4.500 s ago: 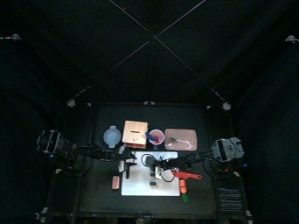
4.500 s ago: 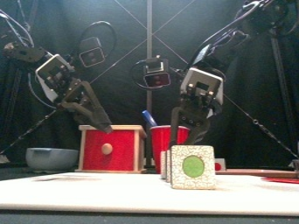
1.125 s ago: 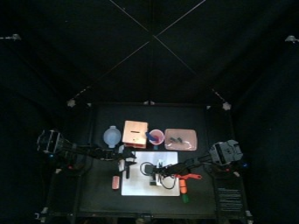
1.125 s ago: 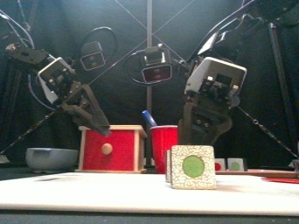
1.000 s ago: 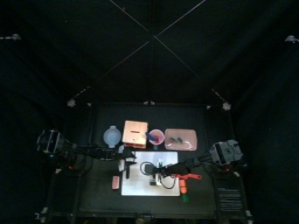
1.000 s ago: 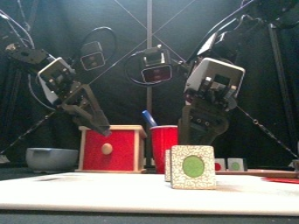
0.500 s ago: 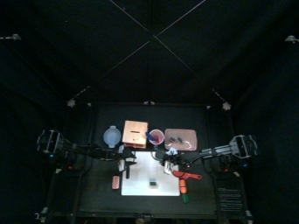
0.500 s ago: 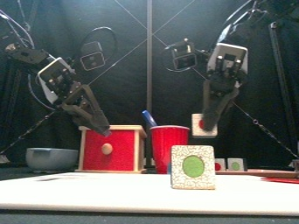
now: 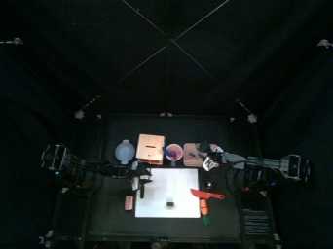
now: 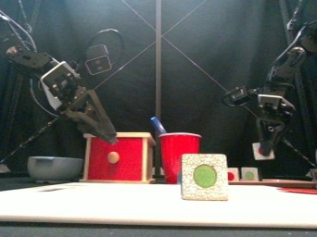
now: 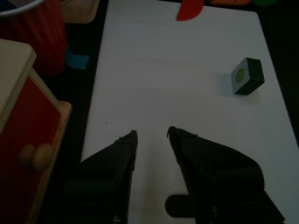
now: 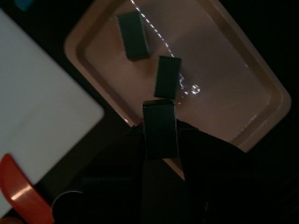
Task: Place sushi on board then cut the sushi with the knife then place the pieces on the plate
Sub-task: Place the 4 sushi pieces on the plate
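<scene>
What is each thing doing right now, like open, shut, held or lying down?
Left gripper: open, empty, over the white board.
Right gripper: shut on a sushi piece, over the pink tray.
Tray pieces: two, set down, apart.
Board piece: standing upright, alone.
Red knife: lying down, not held.
Blue knife: standing in the red cup.
Drawer: shut.

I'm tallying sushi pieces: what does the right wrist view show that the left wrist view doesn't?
Only right wrist: the pink tray with two sushi pieces on it, and a third piece clamped in the right gripper. Only left wrist: a single piece on the white board, the red cup, the wooden box, the open left gripper. Both: that board and the red knife.
</scene>
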You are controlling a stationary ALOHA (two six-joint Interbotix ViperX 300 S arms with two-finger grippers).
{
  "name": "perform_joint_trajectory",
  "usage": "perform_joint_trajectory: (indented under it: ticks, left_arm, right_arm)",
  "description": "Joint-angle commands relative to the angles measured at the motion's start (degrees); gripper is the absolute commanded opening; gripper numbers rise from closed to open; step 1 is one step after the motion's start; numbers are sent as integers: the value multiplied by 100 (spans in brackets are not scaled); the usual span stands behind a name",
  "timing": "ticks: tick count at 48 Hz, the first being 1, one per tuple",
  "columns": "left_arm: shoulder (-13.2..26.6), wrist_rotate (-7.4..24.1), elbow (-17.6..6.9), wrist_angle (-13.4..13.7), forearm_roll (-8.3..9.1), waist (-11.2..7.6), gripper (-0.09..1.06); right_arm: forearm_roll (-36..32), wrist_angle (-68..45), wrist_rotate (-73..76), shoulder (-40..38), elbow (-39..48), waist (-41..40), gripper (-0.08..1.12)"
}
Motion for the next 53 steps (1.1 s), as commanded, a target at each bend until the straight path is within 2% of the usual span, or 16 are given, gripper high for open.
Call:
perform_joint_trajectory:
  ticks: [1,8,23,33,42,53]
  left_arm:
    - [-35,9,-79,-18,9,44,76]
    - [-35,0,-88,-26,9,44,76]
    - [-35,0,-97,-18,0,53,76]
    - [-26,-9,-114,-18,-9,53,76]
    - [-26,-9,-114,-18,-9,62,76]
    - [-35,-9,-114,-26,-9,62,76]
  right_arm:
    - [-18,-44,-18,-97,114,-264,59]
    - [-35,-229,9,-9,299,-431,61]
    - [-35,-782,-18,70,519,-721,79]
    - [-44,-703,-9,-123,281,-677,80]
    - [193,-738,26,-220,-272,290,80]
    - [202,-1310,18,413,-1090,2197,80]
